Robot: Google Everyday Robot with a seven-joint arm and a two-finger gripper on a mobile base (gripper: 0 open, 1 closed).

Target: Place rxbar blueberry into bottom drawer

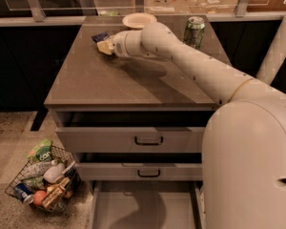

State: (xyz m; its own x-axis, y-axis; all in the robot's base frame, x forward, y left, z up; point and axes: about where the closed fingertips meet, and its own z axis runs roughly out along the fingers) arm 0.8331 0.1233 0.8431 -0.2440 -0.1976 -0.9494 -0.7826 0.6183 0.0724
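Observation:
The rxbar blueberry [100, 36] is a small dark navy bar held just above the far left of the cabinet top. My gripper [105, 46] reaches across the top and holds the bar between its fingers. The bottom drawer [143, 209] is pulled out at the foot of the cabinet, a wide shallow grey tray with a bare floor. The arm [190, 61] stretches from the lower right over the top.
A green soda can [194, 31] stands at the back right of the top. A pale bowl [139, 20] sits at the back middle. Two upper drawers with dark handles [148, 140] are slightly open. A wire basket [45, 178] of groceries stands on the floor at left.

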